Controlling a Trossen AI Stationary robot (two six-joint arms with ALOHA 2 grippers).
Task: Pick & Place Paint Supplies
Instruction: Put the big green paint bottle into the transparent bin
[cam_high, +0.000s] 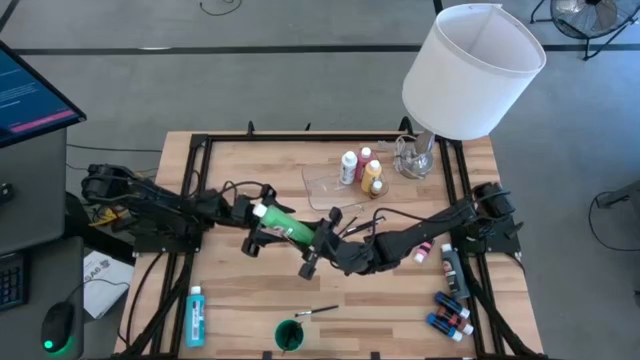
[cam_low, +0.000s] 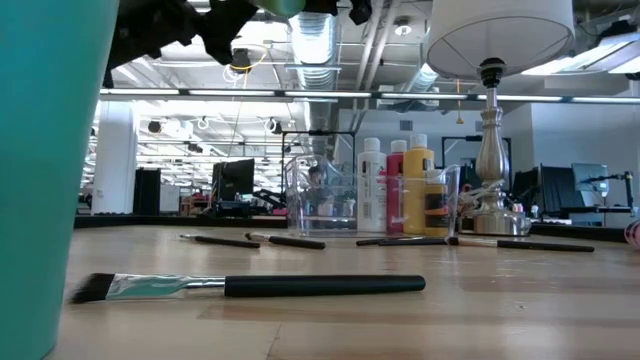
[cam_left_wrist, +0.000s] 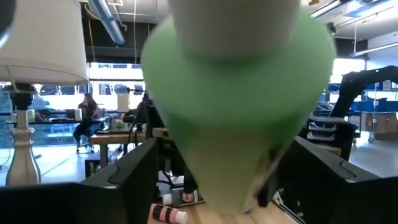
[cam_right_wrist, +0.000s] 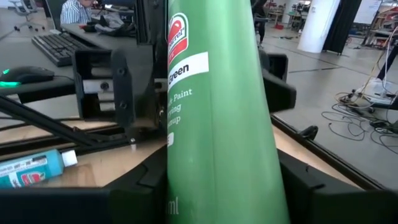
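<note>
A green paint bottle (cam_high: 288, 227) with a white cap (cam_high: 261, 210) hangs above the middle of the table, lying about level with its cap toward the table's left. My right gripper (cam_high: 320, 241) is shut on its bottom end. My left gripper (cam_high: 255, 224) is open at the cap end. Its fingers (cam_left_wrist: 124, 177) stand wide on either side of the bottle's shoulder (cam_left_wrist: 236, 106), with a gap showing. In the low view only a green edge of the bottle (cam_low: 285, 6) shows at the top. My right gripper pinches the green bottle's body near its bottom end (cam_right_wrist: 180, 186) between the two fingers. The fingers come about level from the table's right and lie along the bottle. The bottle is lifted clear of the table, its cap pointing away from the gripper.
A clear tray (cam_high: 325, 185) at the back holds white, red and yellow bottles (cam_high: 362, 168), beside a lamp with a big white shade (cam_high: 475, 70). A blue bottle (cam_high: 195, 315) lies near left. A green cup (cam_high: 290, 335) and a brush (cam_high: 320, 312) are near. Small bottles (cam_high: 450, 310) lie at right.
</note>
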